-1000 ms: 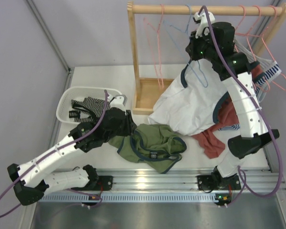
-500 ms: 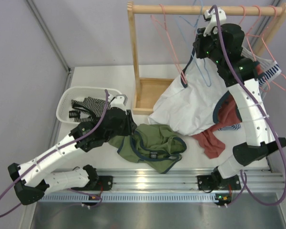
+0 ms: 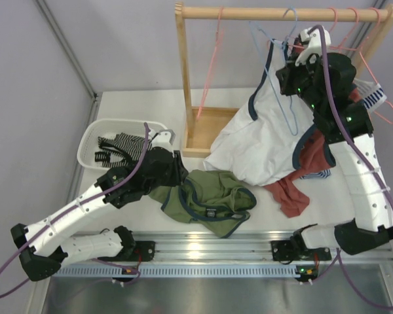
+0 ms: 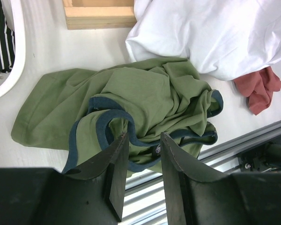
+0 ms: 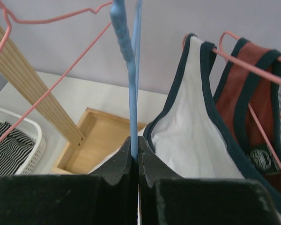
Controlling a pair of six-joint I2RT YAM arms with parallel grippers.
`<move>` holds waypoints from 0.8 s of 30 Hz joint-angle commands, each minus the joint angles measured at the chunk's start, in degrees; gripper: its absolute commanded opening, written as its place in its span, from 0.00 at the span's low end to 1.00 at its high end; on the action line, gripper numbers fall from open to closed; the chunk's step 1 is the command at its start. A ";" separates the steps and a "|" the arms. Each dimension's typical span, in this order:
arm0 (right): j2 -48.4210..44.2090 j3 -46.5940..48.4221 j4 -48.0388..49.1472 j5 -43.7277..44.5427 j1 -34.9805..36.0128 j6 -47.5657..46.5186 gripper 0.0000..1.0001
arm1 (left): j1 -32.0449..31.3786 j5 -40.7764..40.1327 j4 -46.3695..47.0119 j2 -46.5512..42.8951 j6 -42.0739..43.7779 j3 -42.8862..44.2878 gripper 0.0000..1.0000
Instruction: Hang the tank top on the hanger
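The olive-green tank top [image 3: 209, 198] lies crumpled on the table near the front rail, its navy trim curling across it [image 4: 145, 91]. My left gripper [image 3: 177, 172] [image 4: 143, 137] hovers over its left part, jaws open, nothing between them. High at the back right, my right gripper [image 3: 290, 67] [image 5: 136, 152] is shut on the thin light-blue hanger [image 5: 133, 93]. The hanger's wire [image 3: 287, 111] hangs in front of a white top, and its hook reaches up to the wooden rail.
A wooden rack [image 3: 181, 78] with a top rail [image 3: 249, 12] carries pink hangers [image 3: 213, 59]. A white navy-trimmed top [image 3: 262, 144] and a red garment [image 3: 291, 193] hang and drape at the right. A white basket [image 3: 95, 134] holds a striped garment at the left.
My right arm has moved rightward and upward along the rail, carrying the blue hanger with it. The left arm and the tank top have stayed put.
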 commanded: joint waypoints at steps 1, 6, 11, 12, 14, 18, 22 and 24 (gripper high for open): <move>-7.74 -4.00 -0.12 -0.42 -0.58 2.83 0.00 | 0.10 -0.20 0.44 -0.19 0.28 1.38 0.39; -16.81 -14.80 -4.25 -4.28 -0.50 5.82 0.00 | 0.10 -3.36 -0.96 -0.46 -2.61 -0.99 0.40; -25.95 -25.44 -9.00 -12.28 -0.41 8.19 0.00 | 0.10 -5.21 -2.37 -0.37 -5.43 -4.85 0.40; -27.10 -29.03 -9.70 -13.51 -0.41 8.63 0.00 | 0.10 -5.03 -2.37 -0.37 -6.39 -5.73 0.40; -30.61 -32.83 -10.58 -16.32 0.20 10.12 0.00 | 0.01 -4.33 -2.29 -0.28 -7.45 -8.28 0.40; -35.71 -43.01 -10.77 -21.69 2.57 12.67 0.00 | 0.01 -2.57 -1.59 0.94 -8.68 -11.10 0.39; -38.88 -48.74 -10.68 -22.05 8.81 15.48 0.00 | 0.01 -2.13 0.96 2.44 -8.25 -13.38 0.39; -39.50 -50.07 -10.76 -20.56 14.34 16.89 0.00 | 0.01 -2.22 1.58 3.75 -7.98 -13.65 0.39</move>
